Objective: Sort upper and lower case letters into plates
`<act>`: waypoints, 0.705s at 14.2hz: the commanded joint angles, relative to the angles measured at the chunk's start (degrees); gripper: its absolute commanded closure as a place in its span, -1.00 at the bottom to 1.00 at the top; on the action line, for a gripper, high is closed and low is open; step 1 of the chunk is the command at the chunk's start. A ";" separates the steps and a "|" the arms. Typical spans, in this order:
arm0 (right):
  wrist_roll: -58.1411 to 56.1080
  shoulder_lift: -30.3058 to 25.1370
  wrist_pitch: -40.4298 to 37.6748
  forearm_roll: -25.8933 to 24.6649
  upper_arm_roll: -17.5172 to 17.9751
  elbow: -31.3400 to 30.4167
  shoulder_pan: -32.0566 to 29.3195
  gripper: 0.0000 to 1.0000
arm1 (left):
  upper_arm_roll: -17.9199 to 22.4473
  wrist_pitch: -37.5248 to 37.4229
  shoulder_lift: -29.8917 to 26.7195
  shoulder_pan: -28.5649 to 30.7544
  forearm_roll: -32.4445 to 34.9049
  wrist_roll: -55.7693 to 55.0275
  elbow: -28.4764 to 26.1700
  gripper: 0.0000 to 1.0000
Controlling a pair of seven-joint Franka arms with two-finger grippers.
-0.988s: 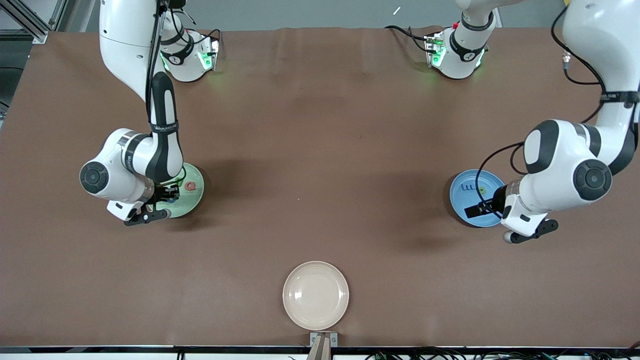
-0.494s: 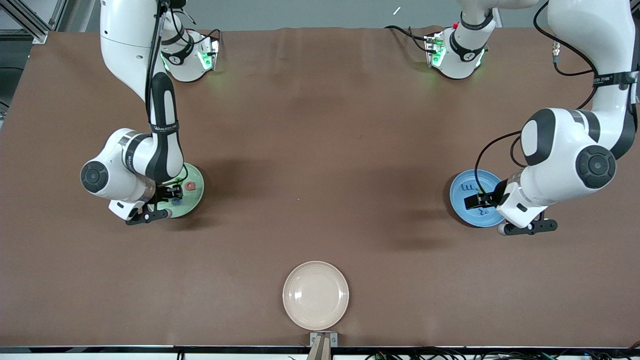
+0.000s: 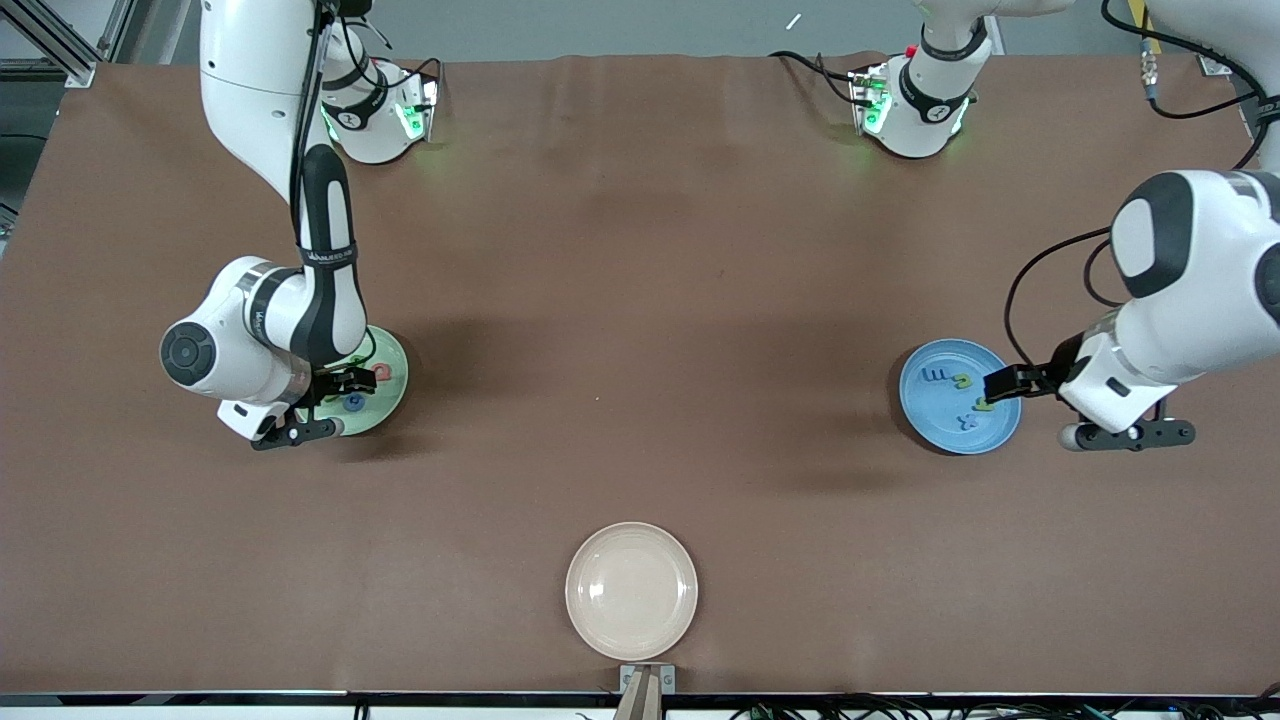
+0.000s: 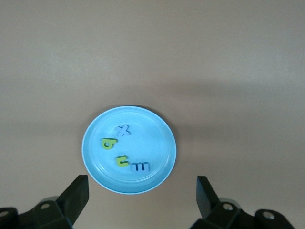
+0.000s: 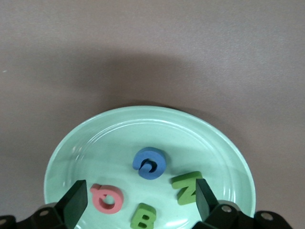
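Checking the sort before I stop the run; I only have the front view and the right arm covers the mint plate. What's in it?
Observer: The mint green plate holds four letters: red Q, green B, green N and a blue letter like a G.
Operator: Right jaws holding anything?
Observer: No. The right gripper hangs over that plate, jaws wide open, nothing between them.
Operator: Blue plate?
Observer: The blue plate holds blue x, blue m and two green lowercase letters; the left gripper is over its rim, open.
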 commanded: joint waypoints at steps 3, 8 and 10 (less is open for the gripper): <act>4.56 -2.66 -13.49 0.07 -8.64 6.76 3.56 -1.00 | -1.15 -2.44 -5.90 1.57 0.93 2.27 -1.54 -0.99; 5.10 -2.48 -27.56 -3.97 -17.36 19.59 3.05 -1.00 | -1.24 -10.44 -16.54 3.15 0.76 2.71 -0.75 -0.99; 5.36 -2.40 -33.01 -4.76 -20.34 24.16 1.90 -1.00 | -1.24 -12.55 -18.39 3.15 0.76 2.81 0.12 -0.99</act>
